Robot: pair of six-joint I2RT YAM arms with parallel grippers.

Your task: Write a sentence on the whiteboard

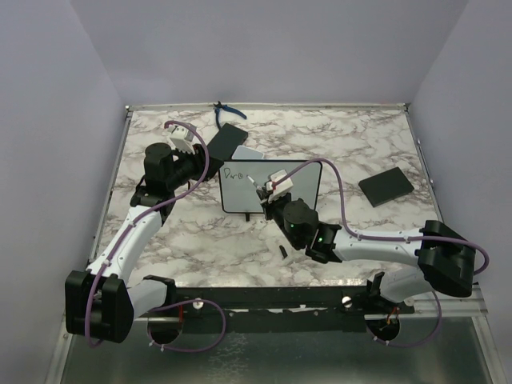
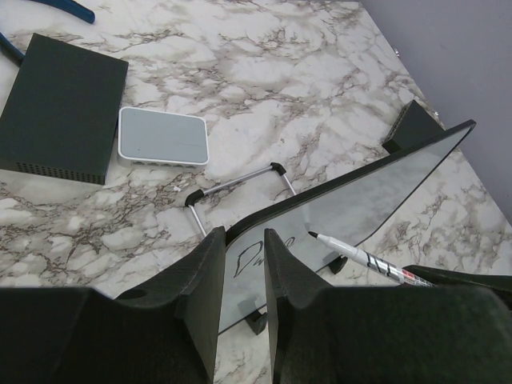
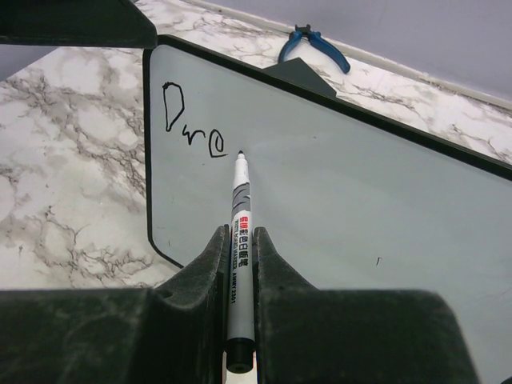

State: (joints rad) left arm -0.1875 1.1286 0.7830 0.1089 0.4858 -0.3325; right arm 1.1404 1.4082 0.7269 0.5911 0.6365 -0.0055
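The black-framed whiteboard (image 1: 240, 196) is beside the empty left gripper (image 2: 243, 237), a white marker (image 3: 240, 200) in the right gripper (image 3: 238, 236). A grey pad (image 2: 162, 136) is seen behind.

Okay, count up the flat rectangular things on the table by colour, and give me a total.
Black: 2, the far black slab and the right black slab
Grey-white: 1, the pad
White with a black frame: 1, the whiteboard
Total: 4

The black-framed whiteboard (image 1: 240, 196) stands propped and tilted at table centre; the sentence (image 3: 192, 128), so far "Dre", sits toward its ten o'clock corner.
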